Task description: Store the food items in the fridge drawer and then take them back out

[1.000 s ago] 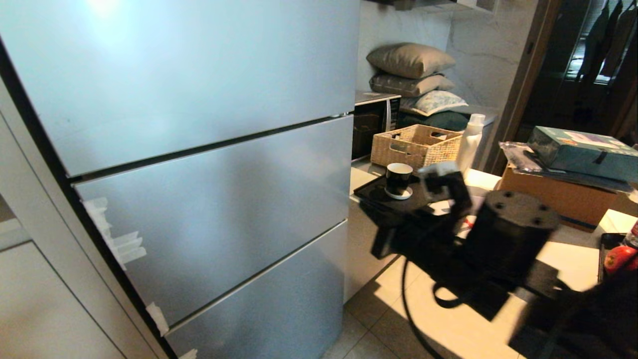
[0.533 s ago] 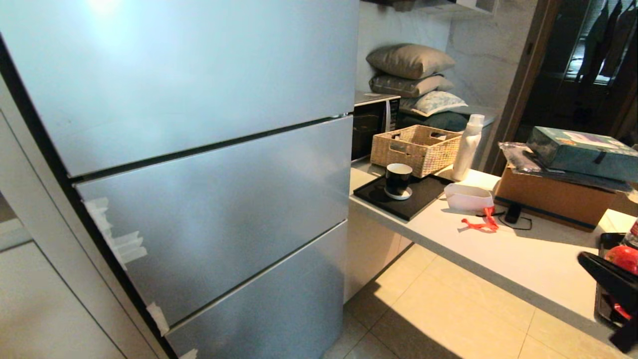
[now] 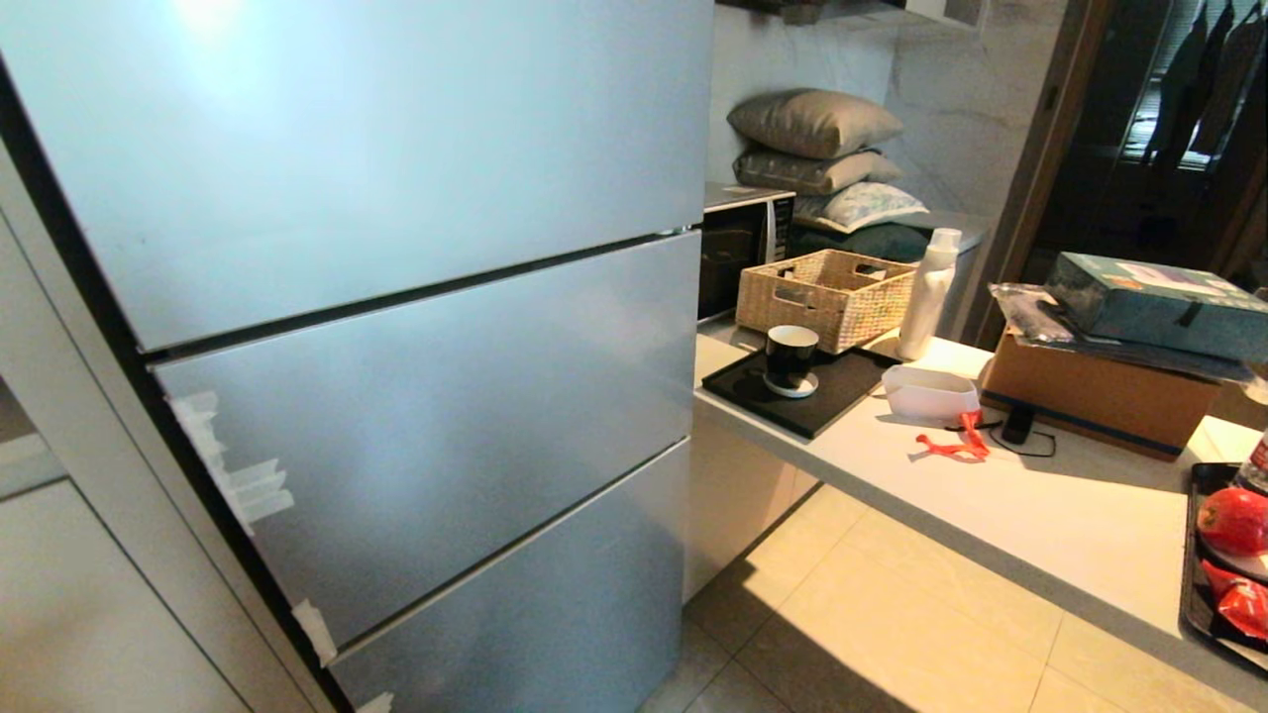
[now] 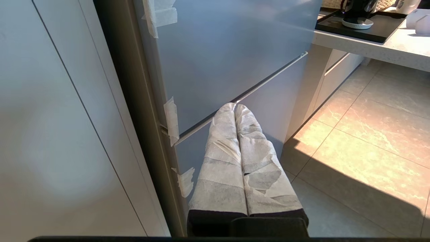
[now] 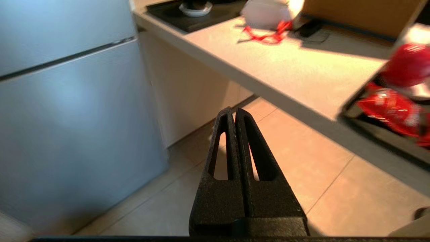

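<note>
fridge [image 3: 396, 297] with every door closed; the drawer is out of sight behind them. both food items, a round red fruit [image 3: 1231, 519] and a crinkly red packet [image 3: 1243, 602], lie on a black tray [image 3: 1195, 584] at the counter's [image 3: 1040, 515] near end. left gripper [image 4: 234, 108] and right gripper [image 5: 234, 112] hang low, jaws pressed together and empty. judged stage: either nothing started, or both halves finished.

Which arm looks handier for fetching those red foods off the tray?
Probably the right: the red ball and packet lie on the robot's right. The right gripper, shut and empty, faces them; the left gripper faces the fridge.
</note>
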`<state>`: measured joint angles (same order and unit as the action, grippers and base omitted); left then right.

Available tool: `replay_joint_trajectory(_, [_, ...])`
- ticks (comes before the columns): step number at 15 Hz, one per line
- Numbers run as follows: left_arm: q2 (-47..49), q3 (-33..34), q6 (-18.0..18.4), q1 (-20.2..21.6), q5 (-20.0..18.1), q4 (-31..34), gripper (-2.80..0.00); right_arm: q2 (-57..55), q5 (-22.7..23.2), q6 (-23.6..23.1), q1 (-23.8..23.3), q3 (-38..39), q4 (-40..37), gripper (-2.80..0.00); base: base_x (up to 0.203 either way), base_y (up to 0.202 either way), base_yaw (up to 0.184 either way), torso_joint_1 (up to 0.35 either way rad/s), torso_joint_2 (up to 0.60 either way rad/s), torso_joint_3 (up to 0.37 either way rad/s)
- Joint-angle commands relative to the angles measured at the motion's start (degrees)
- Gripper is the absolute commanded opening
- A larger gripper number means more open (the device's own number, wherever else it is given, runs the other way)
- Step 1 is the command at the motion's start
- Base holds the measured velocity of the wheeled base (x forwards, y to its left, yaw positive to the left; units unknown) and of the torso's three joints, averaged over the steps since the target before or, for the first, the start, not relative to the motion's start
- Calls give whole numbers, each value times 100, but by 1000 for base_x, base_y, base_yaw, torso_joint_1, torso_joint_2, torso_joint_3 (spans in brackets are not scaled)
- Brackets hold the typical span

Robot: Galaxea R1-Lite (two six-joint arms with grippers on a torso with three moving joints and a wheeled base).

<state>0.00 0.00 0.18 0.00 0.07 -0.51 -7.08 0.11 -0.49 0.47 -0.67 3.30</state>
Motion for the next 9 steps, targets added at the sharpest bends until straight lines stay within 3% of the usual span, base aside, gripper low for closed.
replay_joint_trajectory(1, [9,9,-1,0,1,-2,-280,708,-10,-250,-73,67,-411,-280,0,0,0,0,0,0])
replay_joint_trajectory(9, [0,9,-1,0,1,-2,-280,708,-2,-22,-71,67,-401,-280,0,0,0,0,0,0])
